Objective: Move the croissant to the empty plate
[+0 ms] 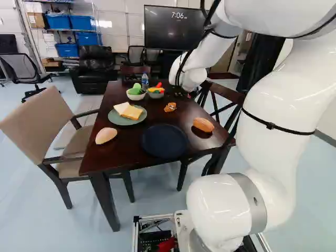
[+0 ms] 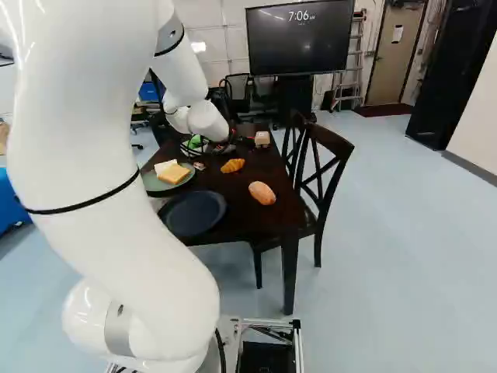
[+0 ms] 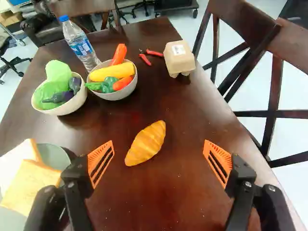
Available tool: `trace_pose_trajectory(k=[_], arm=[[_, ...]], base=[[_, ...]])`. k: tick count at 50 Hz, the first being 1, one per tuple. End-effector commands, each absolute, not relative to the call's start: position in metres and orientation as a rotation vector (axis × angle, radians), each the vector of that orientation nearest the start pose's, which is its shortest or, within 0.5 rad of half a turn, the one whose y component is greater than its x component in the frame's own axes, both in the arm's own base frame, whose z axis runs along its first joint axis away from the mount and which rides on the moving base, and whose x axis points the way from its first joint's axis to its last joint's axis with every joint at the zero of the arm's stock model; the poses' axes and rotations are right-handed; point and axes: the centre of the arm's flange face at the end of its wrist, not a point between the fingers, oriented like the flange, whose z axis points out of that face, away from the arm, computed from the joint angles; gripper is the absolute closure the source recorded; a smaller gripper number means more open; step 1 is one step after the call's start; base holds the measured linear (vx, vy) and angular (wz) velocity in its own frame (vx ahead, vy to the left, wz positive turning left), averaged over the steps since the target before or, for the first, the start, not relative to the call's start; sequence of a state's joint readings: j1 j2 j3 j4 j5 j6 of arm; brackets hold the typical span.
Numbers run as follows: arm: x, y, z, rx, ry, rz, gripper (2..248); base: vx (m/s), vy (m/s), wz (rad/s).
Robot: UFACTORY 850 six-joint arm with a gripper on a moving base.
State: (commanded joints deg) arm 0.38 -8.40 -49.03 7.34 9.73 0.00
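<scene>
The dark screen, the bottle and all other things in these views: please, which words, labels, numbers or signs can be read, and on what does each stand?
"7:06", on the dark screen; the smaller letters after it are unclear.
Label on the bottle: too small to read.
Label on the carton: too small to read.
Paper on the door: too small to read.

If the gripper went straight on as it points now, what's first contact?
Probably the croissant, which shows ahead between the open fingers of the gripper. The fingertips could instead straddle it and meet the table first; depth is unclear from the wrist view.
</scene>
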Motion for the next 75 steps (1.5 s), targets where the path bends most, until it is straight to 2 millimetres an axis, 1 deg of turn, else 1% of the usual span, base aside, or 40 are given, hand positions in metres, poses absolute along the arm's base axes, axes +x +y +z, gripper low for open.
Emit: trace_pose_trajectory(k=[23, 52, 75], arm=[[0.545, 0.009, 0.481, -2.836, 0.25, -1.129, 3], [0.573, 0.013, 0.501, -2.848, 0.326, -0.865, 3], [0.603, 0.002, 0.493, -2.878, 0.352, -0.664, 3]], base=[[0.0, 0.0, 0.0], [0.0, 0.0, 0.0], [0.0, 0.0, 0.0]])
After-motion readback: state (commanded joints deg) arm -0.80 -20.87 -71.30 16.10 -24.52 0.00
